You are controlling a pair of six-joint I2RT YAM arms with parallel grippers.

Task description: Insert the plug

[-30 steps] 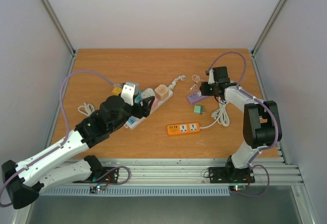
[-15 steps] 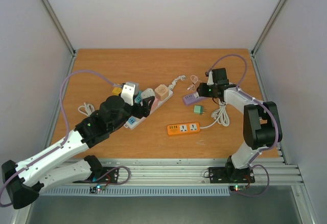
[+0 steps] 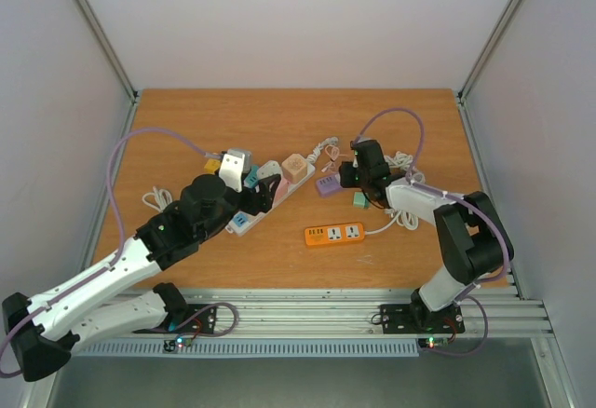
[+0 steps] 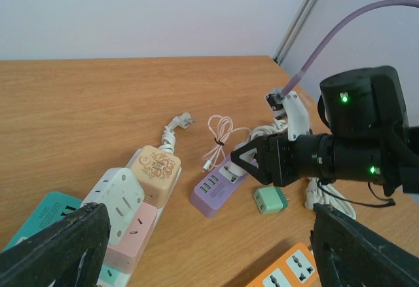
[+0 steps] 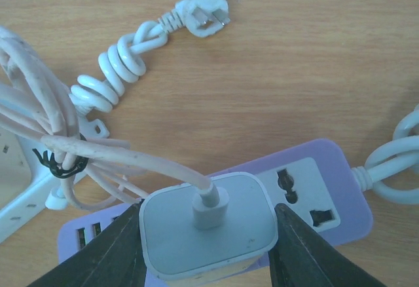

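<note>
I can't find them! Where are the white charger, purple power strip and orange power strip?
white charger (image 5: 243, 236), right wrist view, its top face.
purple power strip (image 5: 340, 182), right wrist view, top beside sockets.
orange power strip (image 3: 333, 234), top external view, its middle.

Orange-brown wood-grain tabletop (image 3: 279, 119), matte, evenly lit, soft shadows only. Plain pale white back wall (image 3: 298, 17). Pale left side panel (image 3: 47, 129), pale right side panel (image 3: 549, 101). Slanted grey metal corner post (image 3: 98, 31) at each rear corner. Ribbed silver aluminium rail (image 3: 317, 307) along near table edge.
</note>
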